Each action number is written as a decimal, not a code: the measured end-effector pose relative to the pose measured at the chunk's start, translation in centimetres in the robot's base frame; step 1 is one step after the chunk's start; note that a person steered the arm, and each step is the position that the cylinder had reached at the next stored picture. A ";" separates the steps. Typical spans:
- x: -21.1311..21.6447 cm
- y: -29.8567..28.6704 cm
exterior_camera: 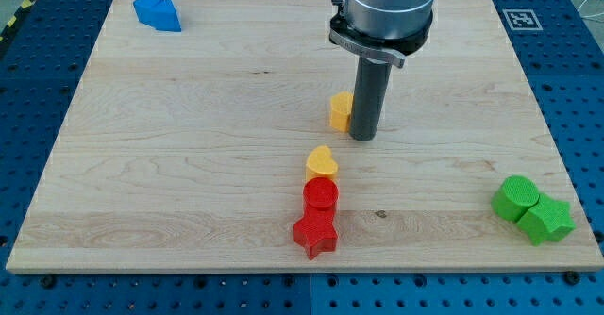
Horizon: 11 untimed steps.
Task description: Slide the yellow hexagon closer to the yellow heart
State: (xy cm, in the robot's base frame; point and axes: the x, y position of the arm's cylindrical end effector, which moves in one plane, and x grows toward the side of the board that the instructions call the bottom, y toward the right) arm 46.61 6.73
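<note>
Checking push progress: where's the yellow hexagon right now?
The yellow hexagon sits mid-board, just above the yellow heart with a gap between, and my tip is against its right side.

Bright, even overhead light falls on the wooden board (189,145), with no harsh glare on its pale grain. Shadows are short and soft, hugging the bases of the blocks and the rod (366,98). Focus is sharp throughout, with no visible blur or edge distortion.
</note>
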 end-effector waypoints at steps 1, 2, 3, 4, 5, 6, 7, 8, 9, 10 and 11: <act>0.0 1.3; 0.0 3.9; -1.7 4.9; -4.3 4.4; -5.7 3.3; -5.9 1.9; -5.3 0.5; -2.8 -0.6; -0.1 -1.9; 1.7 -2.9; 2.0 -3.1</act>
